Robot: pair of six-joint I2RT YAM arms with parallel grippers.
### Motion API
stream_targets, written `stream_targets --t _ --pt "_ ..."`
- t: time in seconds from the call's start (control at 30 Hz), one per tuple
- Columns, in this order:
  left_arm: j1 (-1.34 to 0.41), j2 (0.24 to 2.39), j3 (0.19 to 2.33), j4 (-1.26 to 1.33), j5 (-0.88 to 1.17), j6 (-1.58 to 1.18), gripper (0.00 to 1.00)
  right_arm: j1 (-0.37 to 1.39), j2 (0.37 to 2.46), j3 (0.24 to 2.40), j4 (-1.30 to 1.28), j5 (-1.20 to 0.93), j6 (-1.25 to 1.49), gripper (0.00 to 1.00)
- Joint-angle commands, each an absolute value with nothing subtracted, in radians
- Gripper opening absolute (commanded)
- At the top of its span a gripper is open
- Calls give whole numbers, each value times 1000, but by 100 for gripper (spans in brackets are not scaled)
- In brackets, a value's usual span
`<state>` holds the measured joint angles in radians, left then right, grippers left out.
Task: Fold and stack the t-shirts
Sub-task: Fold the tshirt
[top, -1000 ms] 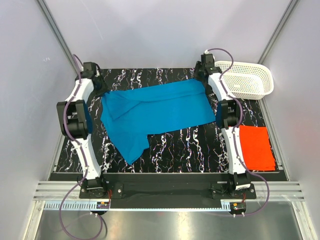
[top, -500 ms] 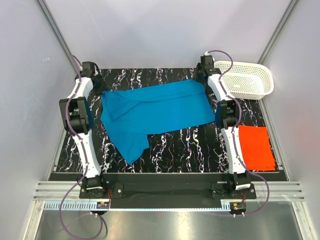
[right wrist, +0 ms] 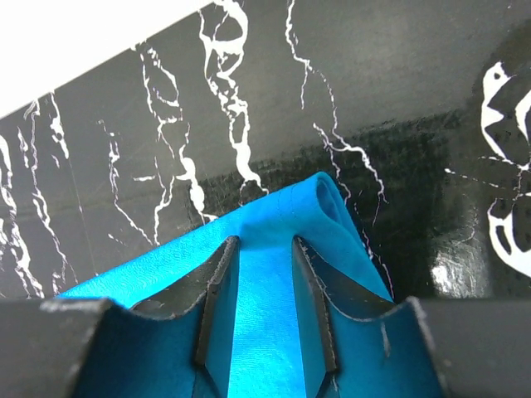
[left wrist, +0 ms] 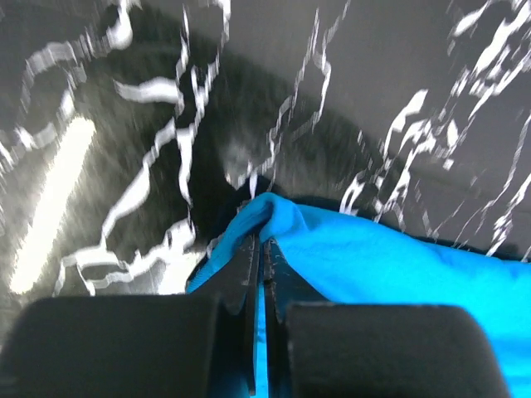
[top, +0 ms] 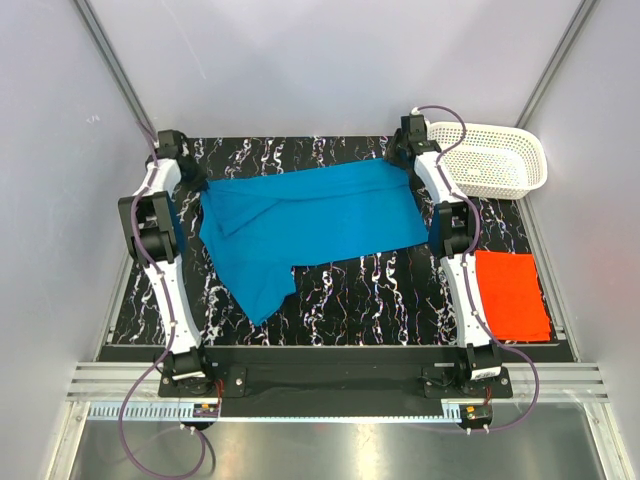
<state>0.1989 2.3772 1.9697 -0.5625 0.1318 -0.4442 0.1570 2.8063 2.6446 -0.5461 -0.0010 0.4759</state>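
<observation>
A: Jaws on the left pinch the far-left corner of the bright blue cloth t-shirt (top: 310, 225); right jaws stand apart astride its far-right corner.
B: Nearby?
A: White perforated plastic basket (top: 492, 160) beside the right arm (top: 450, 225); folded orange-red t-shirt (top: 510, 295) at the right edge of the marbled surface (top: 340, 290).

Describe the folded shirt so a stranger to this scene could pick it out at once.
On the black white-veined table, look to the near right corner, just outside the right arm. The orange-red t-shirt lies there, folded into a flat rectangle. Its colour and neat fold set it apart from the blue t-shirt spread across the middle and the white basket beyond it.
</observation>
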Motion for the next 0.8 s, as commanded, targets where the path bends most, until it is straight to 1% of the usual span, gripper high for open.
stream_targets --t 0.0,0.17,0.27,0.3,0.33,0.4,0.43,0.5,0.53,0.67,0.77 --pt "238 2417 2069 -494 164 -463 0 137 2830 2688 -525 20 521 38" --pt "265 2447 2125 -494 170 -465 0 127 2833 2691 -523 3 525 39" --pt "271 2421 2114 -499 179 -466 17 124 2821 2681 -525 -5 526 40" --pt "272 2410 2108 -499 190 -465 20 124 2816 2677 -525 -24 526 41" --pt "272 2396 2086 -502 196 -460 28 124 2806 2678 -525 -34 528 41" --pt "270 2338 2054 -505 196 -459 37 124 2792 2681 -525 -46 534 43" --pt "270 2288 2007 -505 195 -459 42 124 2777 2683 -525 -55 534 45" --pt "267 2240 1962 -505 192 -445 46 124 2754 2681 -528 -55 529 48" --pt "268 2214 1941 -506 189 -439 50 124 2728 2677 -526 -54 528 50" --pt "265 2073 1789 -508 192 -416 52 124 2652 2626 -540 -43 493 59" --pt "252 1985 1706 -508 190 -403 52 126 2597 2585 -558 -35 466 63"
